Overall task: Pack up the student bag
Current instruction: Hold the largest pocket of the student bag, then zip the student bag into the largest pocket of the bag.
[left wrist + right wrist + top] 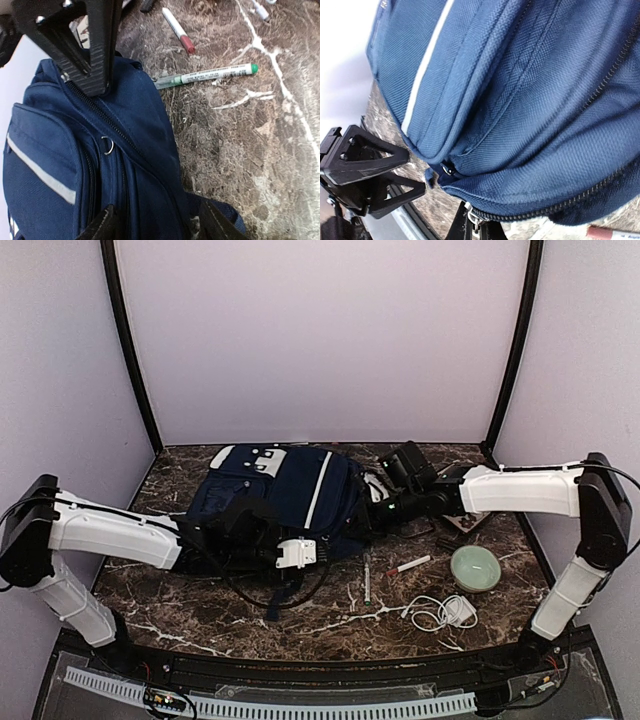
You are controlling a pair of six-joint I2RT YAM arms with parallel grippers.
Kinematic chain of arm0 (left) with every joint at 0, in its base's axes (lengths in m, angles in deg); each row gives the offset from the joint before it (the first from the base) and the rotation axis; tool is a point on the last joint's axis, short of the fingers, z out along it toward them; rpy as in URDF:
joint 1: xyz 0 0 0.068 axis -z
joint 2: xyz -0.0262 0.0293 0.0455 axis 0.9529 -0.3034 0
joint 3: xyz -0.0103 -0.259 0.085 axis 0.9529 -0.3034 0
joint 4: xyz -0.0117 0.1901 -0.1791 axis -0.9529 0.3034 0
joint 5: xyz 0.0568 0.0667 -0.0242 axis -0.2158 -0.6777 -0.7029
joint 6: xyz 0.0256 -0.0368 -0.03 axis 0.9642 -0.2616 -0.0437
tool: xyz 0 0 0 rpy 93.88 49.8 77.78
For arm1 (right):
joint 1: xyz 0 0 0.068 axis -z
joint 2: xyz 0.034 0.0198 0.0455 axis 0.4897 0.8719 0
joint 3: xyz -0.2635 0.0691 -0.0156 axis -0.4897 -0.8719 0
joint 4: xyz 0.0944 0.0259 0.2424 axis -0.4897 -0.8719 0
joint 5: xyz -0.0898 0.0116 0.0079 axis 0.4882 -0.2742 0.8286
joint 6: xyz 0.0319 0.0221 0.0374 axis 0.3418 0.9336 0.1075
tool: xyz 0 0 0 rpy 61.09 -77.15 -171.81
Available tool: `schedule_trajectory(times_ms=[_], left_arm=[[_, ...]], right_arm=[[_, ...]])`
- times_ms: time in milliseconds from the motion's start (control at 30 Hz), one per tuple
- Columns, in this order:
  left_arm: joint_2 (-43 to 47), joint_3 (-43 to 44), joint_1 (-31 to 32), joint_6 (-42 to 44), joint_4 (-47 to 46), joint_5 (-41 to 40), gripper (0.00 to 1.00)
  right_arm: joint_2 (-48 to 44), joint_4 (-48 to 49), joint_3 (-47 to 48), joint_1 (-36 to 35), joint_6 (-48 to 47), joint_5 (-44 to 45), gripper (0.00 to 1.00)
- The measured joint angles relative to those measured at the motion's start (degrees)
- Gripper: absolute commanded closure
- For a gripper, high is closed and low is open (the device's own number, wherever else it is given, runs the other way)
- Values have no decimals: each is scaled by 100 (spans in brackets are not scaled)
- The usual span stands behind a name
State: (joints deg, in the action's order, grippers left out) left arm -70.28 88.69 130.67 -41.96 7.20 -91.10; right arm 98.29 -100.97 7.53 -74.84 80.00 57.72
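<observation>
The student bag, navy with white stripes, lies in the middle of the table. My left gripper comes over its near side. In the left wrist view its jaws stand part open over the bag's fabric. My right gripper is at the bag's right edge. Its fingers are shut on the metal zipper pull at the end of a closed zipper. No inside of the bag shows.
A green-capped marker and a red-capped marker lie just right of the bag. A pale green bowl and a white charger with its cable sit at the front right. Dark objects lie under the right arm.
</observation>
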Motion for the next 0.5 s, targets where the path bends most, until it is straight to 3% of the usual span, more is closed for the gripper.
schedule_trajectory(times_ms=[167,367,433,500], left_arm=[[918,-645,-9,-505,-315,271,44],[656,-619,-4,-734,-413,50,50],[424,-492,-4,-772,-422,-90,54],[260,-382,-4,-776,-463,-223,69]], right_arm=[[-258,35,20,-24,221,-94,100],[-260,92,203,-170,374,-205,100],[-254,111,293,-240,420,-249,100],[-254,157,343,-289,461,-293,100]])
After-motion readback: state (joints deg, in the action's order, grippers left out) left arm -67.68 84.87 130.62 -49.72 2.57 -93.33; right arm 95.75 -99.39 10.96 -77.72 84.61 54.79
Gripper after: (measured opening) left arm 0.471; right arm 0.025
